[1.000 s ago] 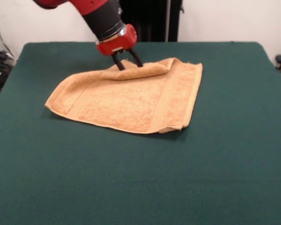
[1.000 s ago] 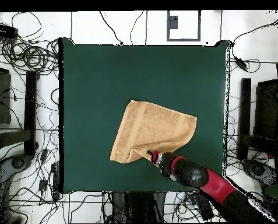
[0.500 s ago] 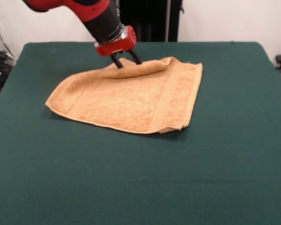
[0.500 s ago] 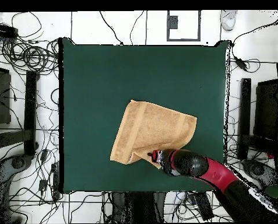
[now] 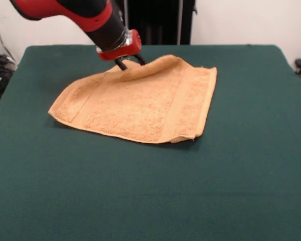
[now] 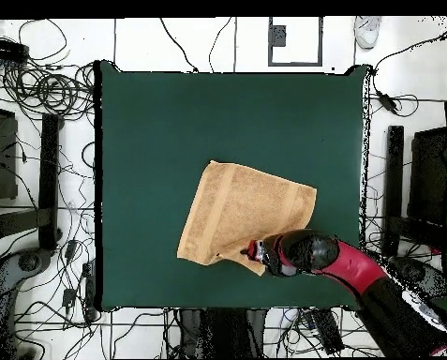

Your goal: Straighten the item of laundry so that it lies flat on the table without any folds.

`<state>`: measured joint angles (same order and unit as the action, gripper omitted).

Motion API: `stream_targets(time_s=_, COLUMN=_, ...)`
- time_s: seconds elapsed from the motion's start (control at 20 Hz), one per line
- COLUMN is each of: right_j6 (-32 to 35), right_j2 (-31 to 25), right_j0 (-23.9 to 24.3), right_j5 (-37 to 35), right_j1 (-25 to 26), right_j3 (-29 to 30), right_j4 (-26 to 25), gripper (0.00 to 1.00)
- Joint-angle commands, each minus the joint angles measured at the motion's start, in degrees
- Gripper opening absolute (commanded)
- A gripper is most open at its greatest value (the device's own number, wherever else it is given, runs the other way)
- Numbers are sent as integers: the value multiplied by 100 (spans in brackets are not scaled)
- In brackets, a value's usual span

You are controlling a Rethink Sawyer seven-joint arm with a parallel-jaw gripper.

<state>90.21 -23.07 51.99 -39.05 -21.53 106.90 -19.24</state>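
The orange-tan towel (image 5: 140,103) was spread out around the middle of the green table (image 5: 241,175), a bit toward the robot's side, mostly flat but with its far edge lifted into a ridge and a little fold tucked under at the near right corner. The gripper (image 5: 129,62) was right down at that raised far edge with its two black fingers (image 5: 121,65) wide open. From overhead, the gripper (image 6: 250,251) sat on the towel's (image 6: 241,211) bottom edge, with the arm (image 6: 358,277) coming in from the lower right.
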Motion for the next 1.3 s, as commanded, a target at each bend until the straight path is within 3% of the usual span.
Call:
stream_targets(time_s=0.05, right_j6=122, right_j2=289, right_j0=-198, right_j5=-577, right_j1=182, right_j3=-662, right_j4=-89, gripper=100)
stream_targets(time_s=0.85, right_j6=173, right_j2=423, right_j0=-384, right_j5=-567, right_j1=355, right_j3=-1039, right_j4=-128, gripper=100)
stream_targets(time_s=1.3, right_j6=247, right_j2=766, right_j0=-423, right_j5=-1165, right_j1=322, right_j3=-1003, right_j4=-135, gripper=100)
